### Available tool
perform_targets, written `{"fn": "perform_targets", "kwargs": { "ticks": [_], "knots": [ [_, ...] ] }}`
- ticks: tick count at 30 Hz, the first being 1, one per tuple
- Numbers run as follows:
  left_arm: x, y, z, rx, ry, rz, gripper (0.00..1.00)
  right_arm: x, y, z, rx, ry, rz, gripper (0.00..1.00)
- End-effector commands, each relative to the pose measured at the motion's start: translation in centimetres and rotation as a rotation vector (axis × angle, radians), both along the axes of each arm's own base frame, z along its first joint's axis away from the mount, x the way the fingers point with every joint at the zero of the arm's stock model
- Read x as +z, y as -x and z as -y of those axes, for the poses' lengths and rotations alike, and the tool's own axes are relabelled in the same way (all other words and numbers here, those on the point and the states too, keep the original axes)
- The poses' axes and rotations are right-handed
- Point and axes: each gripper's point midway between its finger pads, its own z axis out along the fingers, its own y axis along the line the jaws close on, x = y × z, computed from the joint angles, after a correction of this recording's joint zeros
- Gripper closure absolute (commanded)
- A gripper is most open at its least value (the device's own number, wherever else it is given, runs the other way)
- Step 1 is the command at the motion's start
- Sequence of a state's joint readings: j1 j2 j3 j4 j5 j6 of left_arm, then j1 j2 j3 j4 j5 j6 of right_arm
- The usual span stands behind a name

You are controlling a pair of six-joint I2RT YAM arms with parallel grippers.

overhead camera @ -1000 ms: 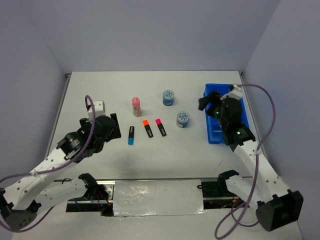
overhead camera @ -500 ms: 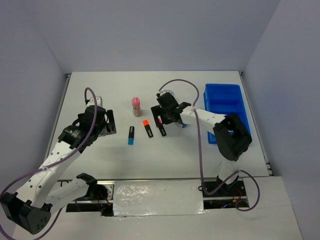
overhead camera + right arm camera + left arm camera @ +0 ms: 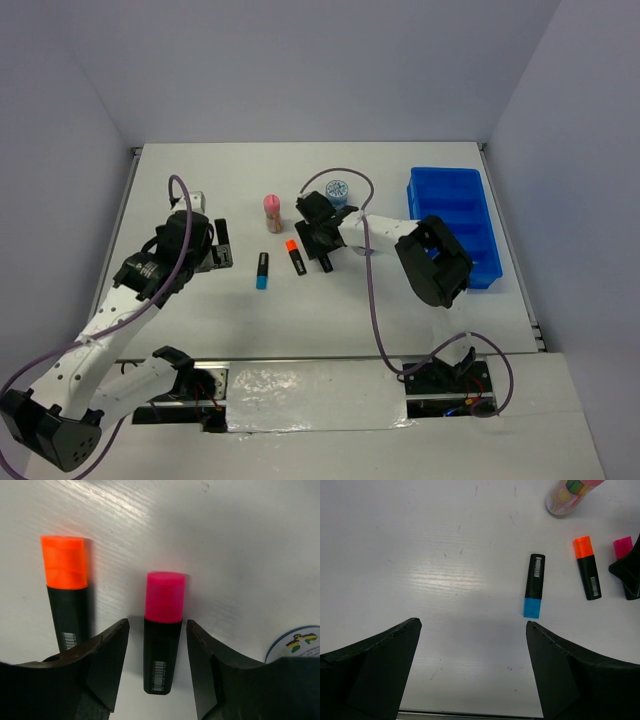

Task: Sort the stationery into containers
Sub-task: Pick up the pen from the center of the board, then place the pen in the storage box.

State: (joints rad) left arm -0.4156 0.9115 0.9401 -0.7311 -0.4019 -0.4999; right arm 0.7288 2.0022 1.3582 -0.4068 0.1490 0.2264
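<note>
- Spanning the overhead view, the white bench (image 3: 400, 310) carries all the loose stationery and the tray.
- The right arm (image 3: 435, 262) reaches leftward across the bench, with its elbow over the tray's near-left part. The right jaws are down at the bench and stand apart astride the pink highlighter (image 3: 165, 597). One finger is on each side with a slim gap at both, so nothing is clamped.
- The left arm (image 3: 150, 270) hangs over the bench's left part. The left jaws stand wide apart, with only bare bench between them.
- The blue tray (image 3: 447, 190) sits at the bench's far right, divided into compartments, well apart from the highlighters.
- One patterned roll (image 3: 338, 187) stands just beyond the right jaws, partly hidden by the arm. The edge of a second roll (image 3: 295, 642) shows beside the right finger.
- The pink-topped tube (image 3: 271, 212) stands upright, left of the first roll.
- The three highlighters lie in a row mid-bench:
  - the blue highlighter (image 3: 261, 270) is leftmost, with its cap toward the near edge
  - the orange highlighter (image 3: 296, 257) is in the middle, with its cap toward the far edge
  - the pink highlighter is rightmost
</note>
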Motion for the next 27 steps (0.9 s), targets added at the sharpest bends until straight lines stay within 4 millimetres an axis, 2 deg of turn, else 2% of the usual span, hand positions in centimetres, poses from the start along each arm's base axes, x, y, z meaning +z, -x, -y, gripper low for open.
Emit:
{"fn": "perform_targets", "kwargs": {
  "ticks": [1,2,3,5,6,8,9,10,11,12,13,14,15,16,17,18,19,20,21,22,23,24,25,27],
  "knots": [
    [1.0,-0.5,0.3,-0.016,0.02,0.046,0.01,-0.1,-0.5,-1.0,0.007,-0.002,0.001,0.43],
    [0.8,-0.5,0.4,-0.022,0.017,0.036,0.01,0.0,-0.5,-1.1,0.008,0.003,0.001,0.46],
    [0.7,-0.5,0.4,-0.023,0.017,0.033,0.01,-0.1,-0.4,-1.2,0.012,0.007,-0.002,0.58],
    [0.5,-0.6,0.6,-0.031,0.015,0.025,0.01,0.7,-0.4,-1.5,0.017,-0.014,0.004,0.7],
    [0.6,-0.6,0.6,-0.032,0.014,0.025,0.01,1.1,-0.4,-1.6,0.016,-0.026,0.007,0.97],
    [0.5,-0.6,0.6,-0.033,0.015,0.023,0.01,4.4,-0.6,-2.7,0.02,-0.12,0.058,1.0],
    [0.5,-0.6,0.7,-0.036,0.018,0.025,0.01,7.2,-0.4,-2.6,0.021,-0.182,0.1,1.0],
    [0.6,-0.6,0.6,-0.034,0.019,0.028,0.01,9.1,-0.5,-3.3,0.027,-0.265,0.126,1.0],
    [0.6,-0.6,0.7,-0.037,0.018,0.029,0.01,10.1,0.0,-3.0,0.025,-0.31,0.135,1.0],
    [0.6,-0.6,0.7,-0.037,0.021,0.03,0.01,14.1,-0.1,-2.6,0.021,-0.417,0.174,1.0],
    [0.6,-0.6,0.7,-0.037,0.019,0.03,0.01,15.4,-0.1,-2.2,0.014,-0.468,0.195,1.0],
    [0.6,-0.6,0.6,-0.034,0.018,0.031,0.01,18.9,0.1,-1.3,-0.004,-0.543,0.246,1.0],
    [0.6,-0.5,0.6,-0.036,0.02,0.03,0.01,20.3,-0.8,0.6,-0.056,-0.562,0.285,1.0],
    [0.7,-0.5,0.6,-0.034,0.021,0.033,0.01,22.6,-0.7,2.5,-0.101,-0.588,0.34,1.0],
    [0.7,-0.5,0.6,-0.037,0.023,0.034,0.01,23.4,-1.2,4.3,-0.181,-0.599,0.365,1.0],
    [0.7,-0.5,0.6,-0.038,0.024,0.037,0.01,23.9,-2.9,8.7,-0.344,-0.558,0.432,1.0],
    [0.9,-0.5,0.6,-0.04,0.026,0.043,0.01,24.6,-2.7,11.7,-0.437,-0.557,0.477,1.0],
    [0.9,-0.4,0.7,-0.042,0.029,0.044,0.01,24.6,-2.9,14.2,-0.551,-0.573,0.489,1.0],
    [1.1,-0.4,0.7,-0.044,0.034,0.052,0.01,23.1,-3.3,18.3,-0.686,-0.545,0.503,1.0],
    [1.1,-0.4,0.7,-0.044,0.036,0.056,0.01,23.8,-2.9,21.6,-0.814,-0.529,0.572,1.0],
    [1.1,-0.4,0.8,-0.049,0.038,0.056,0.01,23.4,-2.6,23.9,-0.942,-0.544,0.593,1.0],
    [1.2,-0.3,0.8,-0.05,0.043,0.06,0.01,21.8,-2.0,27.2,-1.071,-0.508,0.611,1.0],
    [1.2,-0.3,0.8,-0.052,0.041,0.061,0.0,22.3,-1.1,30.0,-1.244,-0.516,0.686,1.0],
    [1.3,-0.3,0.8,-0.052,0.044,0.062,0.01,20.4,0.3,32.8,-1.398,-0.482,0.716,1.0]
  ]
}}
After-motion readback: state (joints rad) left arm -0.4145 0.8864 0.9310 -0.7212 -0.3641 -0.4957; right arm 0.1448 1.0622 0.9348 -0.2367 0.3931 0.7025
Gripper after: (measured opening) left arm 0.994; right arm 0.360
